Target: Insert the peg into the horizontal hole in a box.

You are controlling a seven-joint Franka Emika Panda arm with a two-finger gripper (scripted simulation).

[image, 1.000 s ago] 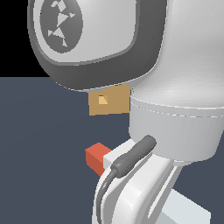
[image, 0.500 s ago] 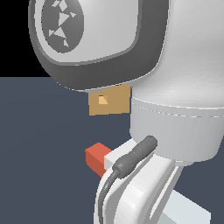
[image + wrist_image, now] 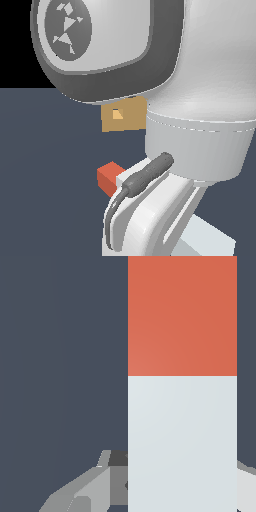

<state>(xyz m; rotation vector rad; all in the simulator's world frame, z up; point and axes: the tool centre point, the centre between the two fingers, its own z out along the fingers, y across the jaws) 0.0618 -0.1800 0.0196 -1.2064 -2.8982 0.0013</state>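
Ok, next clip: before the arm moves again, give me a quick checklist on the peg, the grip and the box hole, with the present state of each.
1. Long square bar with red-orange end and pale grey-white rest, the peg, between the grey gripper fingers: ok, the fingers flank its white part in the wrist view.
2. Firm grip: cannot tell, the contact is hidden behind the peg.
3. Small square hole in the tan cube-like box visible and unblocked: ok in the exterior view.
4. Peg's red end out of the hole: ok, it shows below the box in the picture, not inserted.
5. Peg axis in line with the hole: cannot tell, the arm hides most of the peg.
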